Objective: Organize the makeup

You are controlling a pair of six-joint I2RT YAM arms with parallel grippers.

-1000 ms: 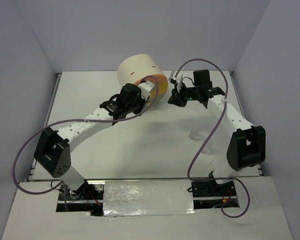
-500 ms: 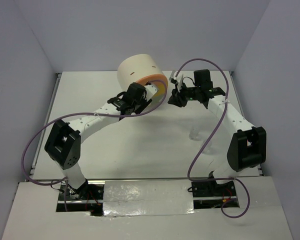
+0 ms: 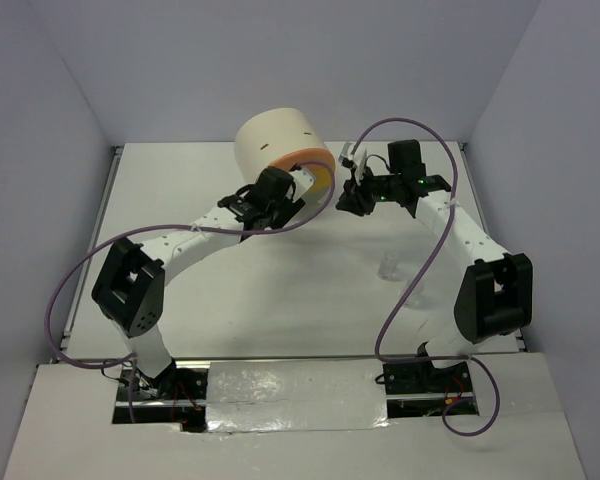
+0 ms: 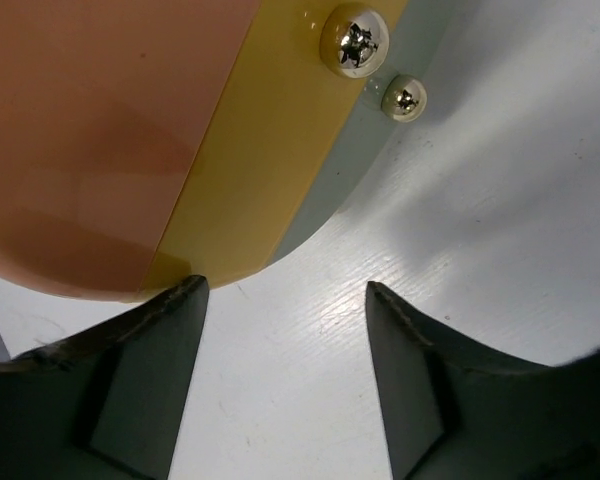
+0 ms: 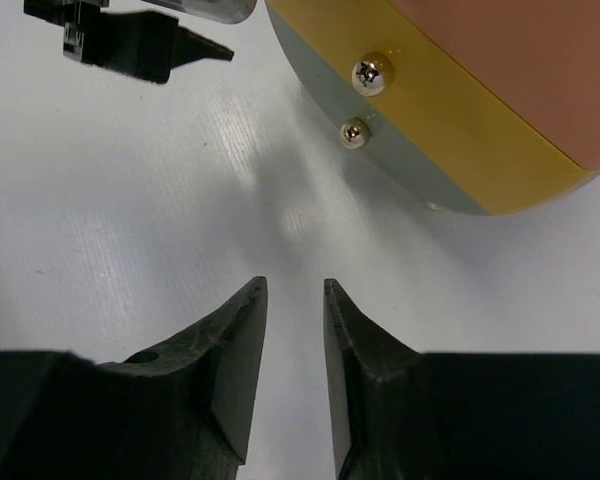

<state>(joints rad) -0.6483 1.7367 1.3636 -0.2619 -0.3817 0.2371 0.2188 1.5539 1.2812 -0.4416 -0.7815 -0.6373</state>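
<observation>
Work at the drawer unit (image 3: 276, 140), by the table's (image 3: 280, 300) far edge, is judged in hand: the left gripper (image 4: 280, 290) is spread empty at its yellow drawer (image 4: 250, 160), the right gripper (image 5: 295, 285) barely parted, empty. A clear bottle (image 3: 388, 268), toward the right edge, is probably to be fetched next.
</observation>
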